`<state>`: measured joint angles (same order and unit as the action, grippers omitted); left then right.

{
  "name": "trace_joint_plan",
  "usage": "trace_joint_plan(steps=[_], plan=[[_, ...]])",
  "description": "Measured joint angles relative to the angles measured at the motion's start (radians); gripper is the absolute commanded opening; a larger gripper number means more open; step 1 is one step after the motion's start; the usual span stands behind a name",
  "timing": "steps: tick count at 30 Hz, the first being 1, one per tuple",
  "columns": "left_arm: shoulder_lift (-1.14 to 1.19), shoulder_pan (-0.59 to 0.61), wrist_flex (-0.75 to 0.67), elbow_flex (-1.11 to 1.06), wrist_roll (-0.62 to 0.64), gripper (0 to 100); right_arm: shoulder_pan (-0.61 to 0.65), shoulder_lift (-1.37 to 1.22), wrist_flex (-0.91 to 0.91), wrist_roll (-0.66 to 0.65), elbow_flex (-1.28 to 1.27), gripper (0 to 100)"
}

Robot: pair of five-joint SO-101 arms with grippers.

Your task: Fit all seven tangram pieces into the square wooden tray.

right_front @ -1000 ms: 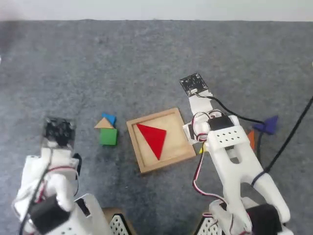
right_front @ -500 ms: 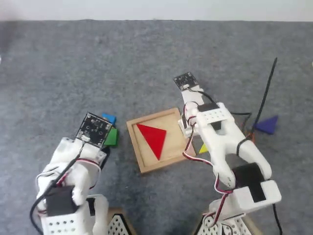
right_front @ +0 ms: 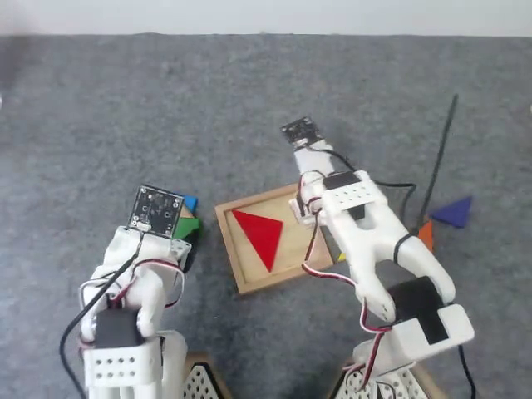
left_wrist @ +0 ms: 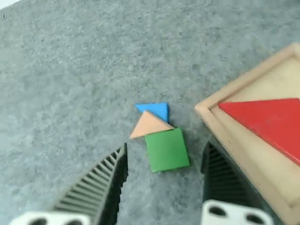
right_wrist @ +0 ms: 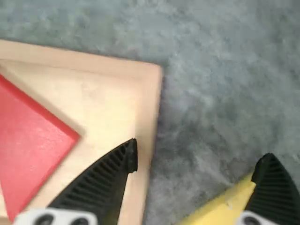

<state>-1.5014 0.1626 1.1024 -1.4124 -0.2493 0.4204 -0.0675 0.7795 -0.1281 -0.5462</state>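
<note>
The left gripper [left_wrist: 165, 151] is partly open and empty. The green square [left_wrist: 167, 149] lies on the mat [left_wrist: 70, 70] right between its fingers, near the wooden tray [left_wrist: 212, 112]. The right gripper [right_wrist: 199, 157], open too, is by the tray's corner.

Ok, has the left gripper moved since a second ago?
Yes. The left gripper has swung in toward the tray. It was well off to the left of the green square and is now open above it.
</note>
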Motion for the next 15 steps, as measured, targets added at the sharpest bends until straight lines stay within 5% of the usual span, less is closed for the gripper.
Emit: trace_joint_plan(steps=[9, 15], plan=[[0.003, -0.003, -0.058, -0.066, 0.023, 25, 0.006, -0.091, -0.044, 0.000, 0.034, 38.0], [0.003, -0.002, -0.060, -0.084, 0.023, 25, -0.106, -0.092, 0.023, 0.003, 0.064, 38.0]])
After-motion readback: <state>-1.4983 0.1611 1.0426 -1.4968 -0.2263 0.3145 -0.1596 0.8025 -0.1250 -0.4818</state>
